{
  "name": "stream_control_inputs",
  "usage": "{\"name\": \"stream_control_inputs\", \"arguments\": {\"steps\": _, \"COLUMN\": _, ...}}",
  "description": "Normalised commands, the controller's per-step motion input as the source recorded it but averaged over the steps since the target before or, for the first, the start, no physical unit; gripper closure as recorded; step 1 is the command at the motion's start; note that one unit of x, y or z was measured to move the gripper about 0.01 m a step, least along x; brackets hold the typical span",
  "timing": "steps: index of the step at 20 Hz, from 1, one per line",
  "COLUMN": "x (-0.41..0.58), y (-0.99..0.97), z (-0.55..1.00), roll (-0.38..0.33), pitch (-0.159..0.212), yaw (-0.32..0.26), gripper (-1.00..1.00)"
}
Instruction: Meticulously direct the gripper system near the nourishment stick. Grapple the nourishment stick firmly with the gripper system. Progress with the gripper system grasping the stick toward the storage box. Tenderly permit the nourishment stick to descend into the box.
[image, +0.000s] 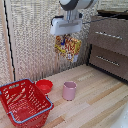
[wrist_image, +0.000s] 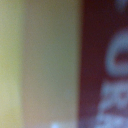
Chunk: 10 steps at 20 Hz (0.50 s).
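Note:
High above the table, the gripper system (image: 67, 34) hangs at the white end of the arm. The nourishment stick (image: 68, 46), a yellow package with red and multicoloured print, dangles from it, so the fingers are shut on its top edge. The storage box (image: 20, 102), a red lattice basket with a blue-grey rim, stands on the table at the exterior view's lower left, well below and to the left of the package. The wrist view is filled by a blurred close-up of the nourishment stick (wrist_image: 100, 65), yellow-green on one side, dark red with pale lettering on the other.
A small red bowl (image: 44, 86) sits just to the right of the basket. A pink cup (image: 69, 90) stands upright near the table's middle. A brown drawer cabinet (image: 109, 45) stands at the exterior view's right. A woven screen backs the table.

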Motion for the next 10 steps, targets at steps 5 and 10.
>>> {"name": "stream_control_inputs", "arguments": {"steps": 5, "x": -0.081, "y": 0.92, "z": 0.32, "roll": 0.0, "pitch": 0.032, "yaw": 0.0, "gripper": 1.0}}
{"name": "stream_control_inputs", "arguments": {"steps": 10, "x": -0.034, "y": 0.89, "z": 0.27, "roll": 0.001, "pitch": 0.079, "yaw": 0.0, "gripper": 1.0}}
